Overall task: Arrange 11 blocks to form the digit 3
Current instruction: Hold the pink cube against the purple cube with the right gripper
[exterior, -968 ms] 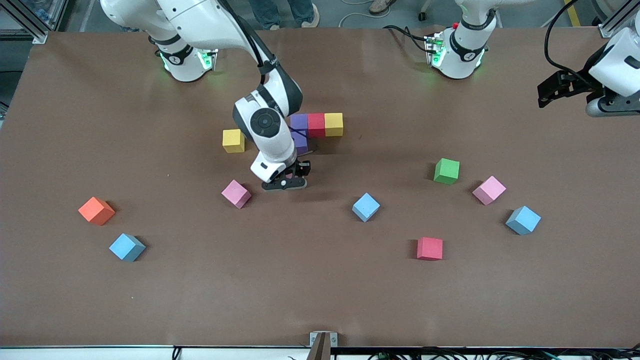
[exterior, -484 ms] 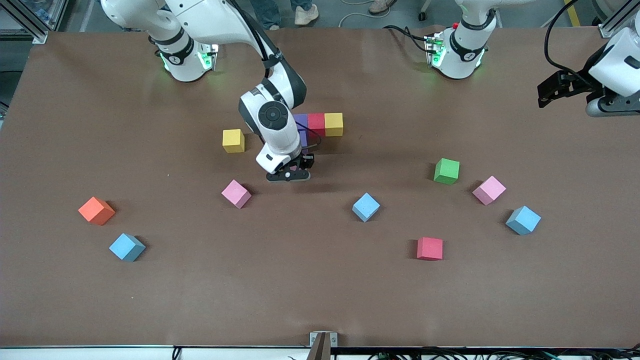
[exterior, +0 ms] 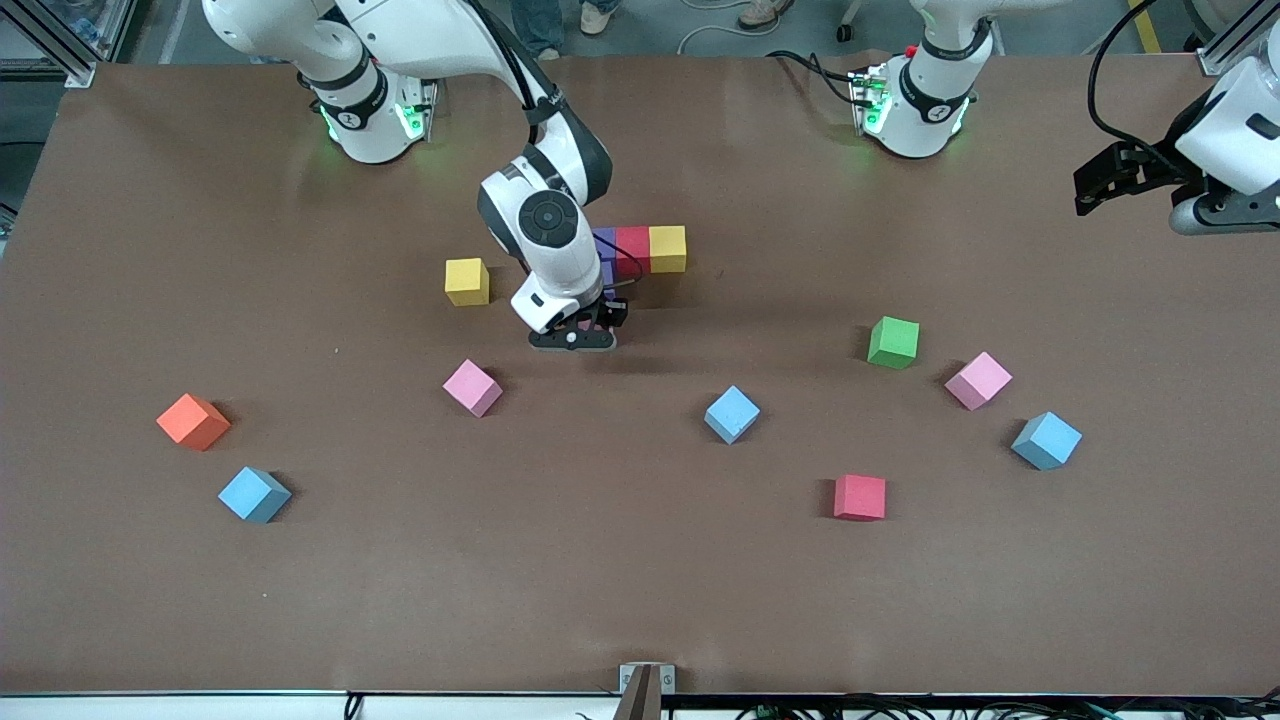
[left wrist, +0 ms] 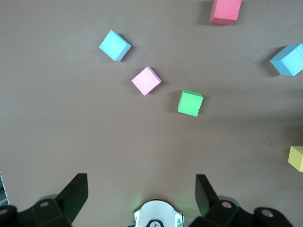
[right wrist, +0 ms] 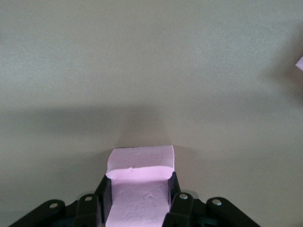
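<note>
Right gripper [exterior: 572, 338] – pinching a pink block [right wrist: 140, 182], hanging over the table [exterior: 200, 600] beside the purple-red-yellow row [exterior: 640, 249]; left gripper [left wrist: 141, 194] – spread wide, waiting at the table's left-arm end

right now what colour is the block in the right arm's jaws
Pink block, clearest in the right wrist view.

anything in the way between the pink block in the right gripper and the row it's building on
Nothing visible blocks it. The right gripper holds a pink block just above bare table, close beside the started purple, red and yellow row. The loose yellow block sits off to one side.
</note>
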